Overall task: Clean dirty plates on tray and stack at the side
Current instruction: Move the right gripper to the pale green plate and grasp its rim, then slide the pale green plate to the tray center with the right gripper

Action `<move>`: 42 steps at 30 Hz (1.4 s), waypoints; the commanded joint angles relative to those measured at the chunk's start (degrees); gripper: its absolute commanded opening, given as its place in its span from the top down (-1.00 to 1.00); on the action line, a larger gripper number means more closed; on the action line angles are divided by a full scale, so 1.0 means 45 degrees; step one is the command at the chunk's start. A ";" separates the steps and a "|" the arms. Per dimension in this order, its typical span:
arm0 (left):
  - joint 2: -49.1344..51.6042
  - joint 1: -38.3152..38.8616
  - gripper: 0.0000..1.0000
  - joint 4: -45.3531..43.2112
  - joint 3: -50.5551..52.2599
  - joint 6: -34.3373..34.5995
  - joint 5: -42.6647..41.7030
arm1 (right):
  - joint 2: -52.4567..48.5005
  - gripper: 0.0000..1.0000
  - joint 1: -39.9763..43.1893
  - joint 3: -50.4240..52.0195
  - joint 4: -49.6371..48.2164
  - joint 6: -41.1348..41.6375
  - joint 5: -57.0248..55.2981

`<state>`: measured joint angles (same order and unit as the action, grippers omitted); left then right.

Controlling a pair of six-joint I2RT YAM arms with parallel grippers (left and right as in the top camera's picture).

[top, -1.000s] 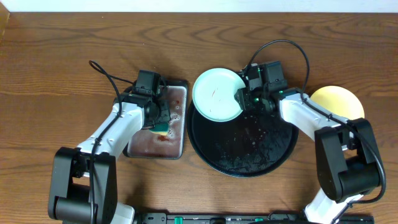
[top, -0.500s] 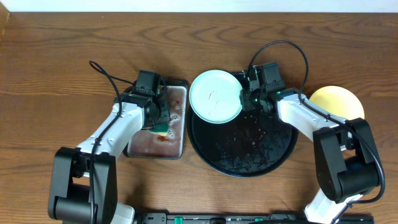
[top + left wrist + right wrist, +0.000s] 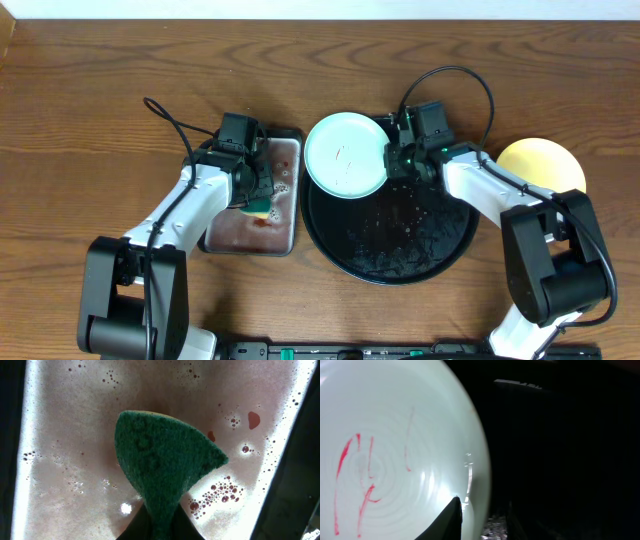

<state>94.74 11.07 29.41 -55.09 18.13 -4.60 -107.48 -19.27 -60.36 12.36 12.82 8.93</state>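
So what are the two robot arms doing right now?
The right gripper is closing on the rim of a mint plate with red smears on it, at the edge of the black tray. The left gripper holds a green sponge over a wet metal pan, probably to wipe the plate. A yellow plate sits on the table beside the tray.

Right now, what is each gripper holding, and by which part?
Left gripper pinches the green sponge by its narrow end, over the metal pan. Right gripper holds nothing yet; it is closing on the mint plate's rim.
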 commanded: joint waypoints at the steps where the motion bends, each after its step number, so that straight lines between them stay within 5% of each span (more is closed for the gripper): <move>1: 0.0092 -0.0029 0.85 0.0019 0.0112 -0.0112 -0.0034 | -0.0481 0.55 -0.0185 0.0049 0.0015 0.0559 -0.0092; 5: 0.0092 -0.0029 0.85 0.0029 0.0112 -0.0112 -0.0034 | -0.0500 0.97 -0.0185 0.0044 -0.0058 0.0665 0.0078; 11: 0.0092 -0.0029 0.85 0.0039 0.0112 -0.0117 -0.0034 | -0.0053 0.98 -0.0049 0.0044 0.0408 0.0243 0.0068; 23: 0.0092 -0.0029 0.85 0.0029 0.0112 -0.0112 -0.0034 | 0.2531 0.98 0.0738 0.0112 0.6091 -0.0146 -0.2302; 42: -0.1127 0.1200 0.85 -0.0175 0.0097 -0.0787 -0.0602 | 0.2497 0.98 0.0690 0.3041 0.3604 0.0389 -0.1996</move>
<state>93.93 13.37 29.34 -55.02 16.32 -6.31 -94.85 -15.99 -48.88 28.51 14.26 0.05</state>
